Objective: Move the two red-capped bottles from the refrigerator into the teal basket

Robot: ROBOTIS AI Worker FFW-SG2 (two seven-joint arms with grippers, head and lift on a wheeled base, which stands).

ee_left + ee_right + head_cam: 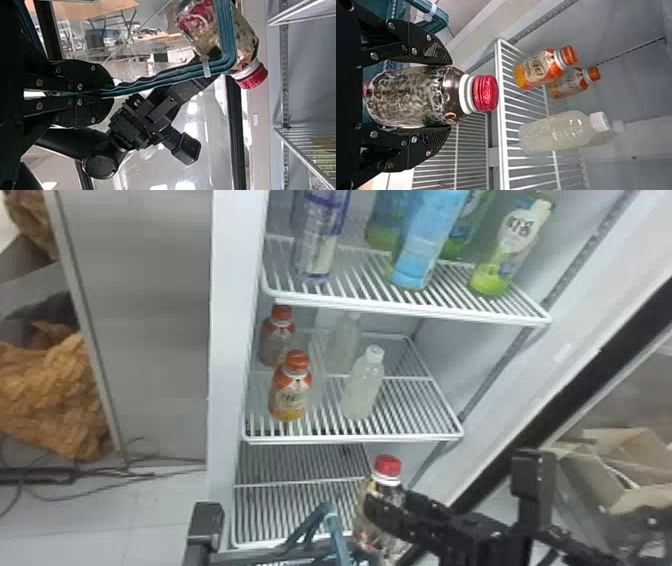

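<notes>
- One clear plastic bottle with a glossy red screw cap [372,535] stands near upright in the head view, gripped by the black two-fingered right gripper [372,510]; its long axis runs from about half past twelve, at the cap, to half past six.
- From that gripper the teal basket [310,551] lies toward eight o'clock, its bent teal handle [340,540] close beside the bottle. The right arm has the bottle, so the coming move seems to be its own: toward eight o'clock and down, with the handle likely to snag the base.
- In the left wrist view, the black left gripper [113,93] is clenched on the handle, whose corner crosses in front of the bottle; whether the base is over the basket cannot be told. The bottle bears a crimson patch low down.
- In the right wrist view, the right gripper's fingers press the bottle from both sides, cap beyond the fingertips. Dark, mottled wrap covers the body, with a white ring under the cap. Two orange-capped plastic bottles [540,69] stand on a white wire shelf [501,118] beyond.
</notes>
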